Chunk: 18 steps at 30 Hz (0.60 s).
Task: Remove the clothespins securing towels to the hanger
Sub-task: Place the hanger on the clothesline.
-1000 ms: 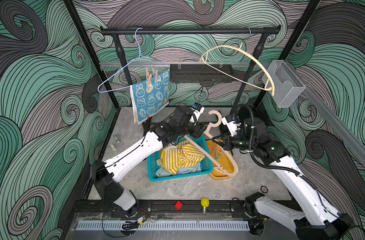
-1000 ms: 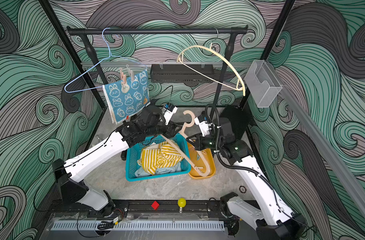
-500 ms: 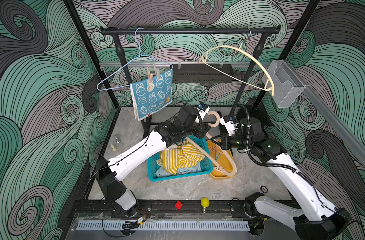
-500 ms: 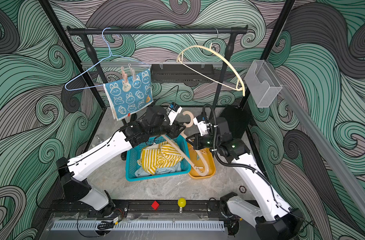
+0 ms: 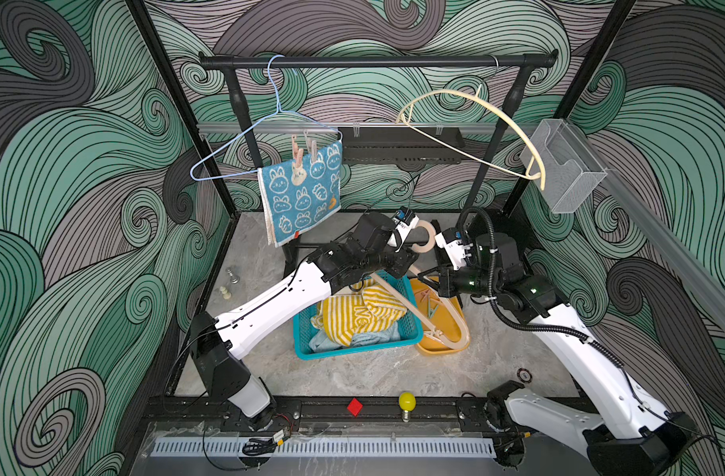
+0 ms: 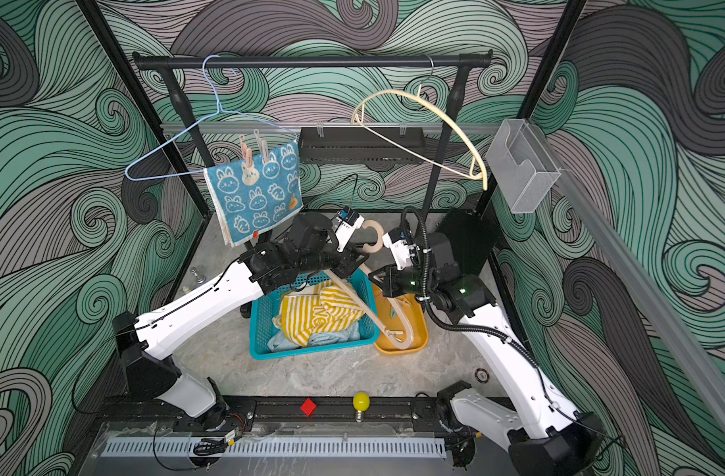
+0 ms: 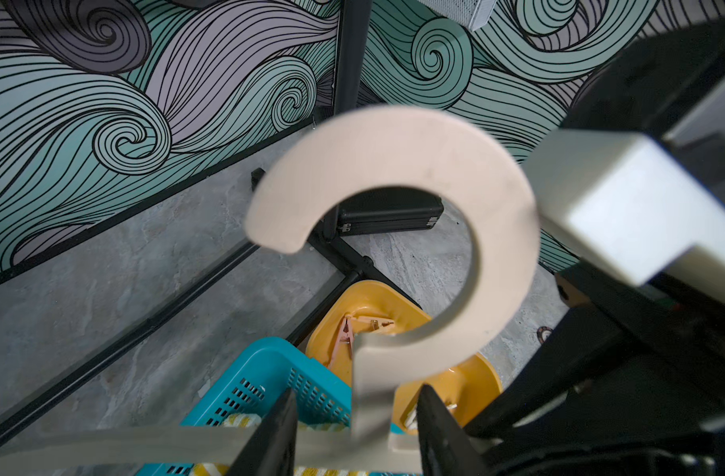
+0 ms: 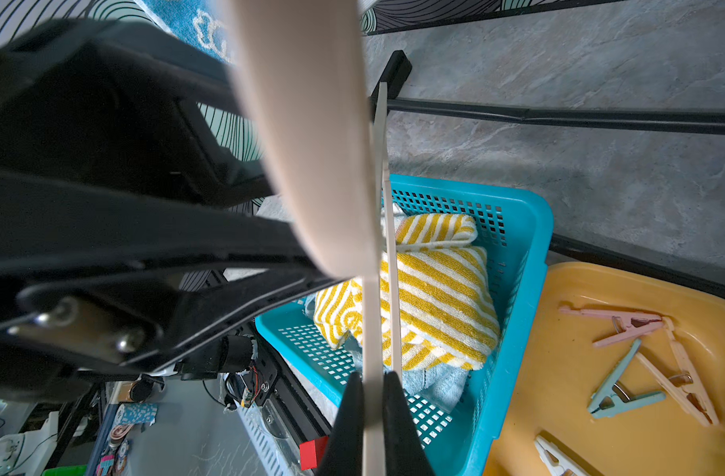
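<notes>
Over basket (image 8: 534, 230) | right pincer (image 8: 372, 376) clenched on wooden hanger (image 7: 393, 144) | left pincer (image 7: 356, 393) parted astride its neck

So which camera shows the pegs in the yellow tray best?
The right wrist view: the pegs lie close and sharp in the tray. Both top views show them tiny, partly behind the beige hanger. The left wrist view catches only one or two past the hook.

Grey marbled tabletop (image 5: 352, 377) — teal basket (image 5: 352, 351) beside yellow tub (image 5: 435, 351).
</notes>
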Motion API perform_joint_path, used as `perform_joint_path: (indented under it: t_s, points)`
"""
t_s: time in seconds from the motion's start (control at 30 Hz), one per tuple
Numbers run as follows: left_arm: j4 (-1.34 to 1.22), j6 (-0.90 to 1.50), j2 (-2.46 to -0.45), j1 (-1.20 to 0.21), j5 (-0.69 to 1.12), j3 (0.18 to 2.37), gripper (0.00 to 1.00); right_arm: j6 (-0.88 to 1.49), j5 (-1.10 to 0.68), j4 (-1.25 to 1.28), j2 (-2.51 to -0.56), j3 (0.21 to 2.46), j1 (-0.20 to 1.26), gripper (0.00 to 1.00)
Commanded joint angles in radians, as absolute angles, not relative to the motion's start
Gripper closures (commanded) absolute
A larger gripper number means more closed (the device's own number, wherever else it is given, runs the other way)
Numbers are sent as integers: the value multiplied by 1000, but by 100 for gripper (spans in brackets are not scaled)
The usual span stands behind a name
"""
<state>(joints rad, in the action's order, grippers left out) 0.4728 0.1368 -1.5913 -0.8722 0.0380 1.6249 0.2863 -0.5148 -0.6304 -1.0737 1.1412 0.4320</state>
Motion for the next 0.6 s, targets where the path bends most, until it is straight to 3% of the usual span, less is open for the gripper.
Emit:
perform_joint_path:
  t_s: [0.0, 0.27, 0.37, 0.5, 0.57]
  points:
    - [465, 114, -1623, -881, 61, 1677, 56, 296, -515, -601, -1074, 1169, 440, 100]
    - [463, 118, -1641, -885, 63, 1686, 65, 299, -515, -593, -1078, 1181, 448, 100]
    - [462, 121, -1644, -887, 57, 1685, 75, 299, -514, -592, -1083, 1184, 453, 100]
    - [460, 129, -1646, -887, 43, 1685, 100, 302, -506, -592, -1085, 1183, 459, 100]
    - [465, 136, -1646, -887, 23, 1685, 100, 303, -495, -592, -1085, 1180, 460, 94]
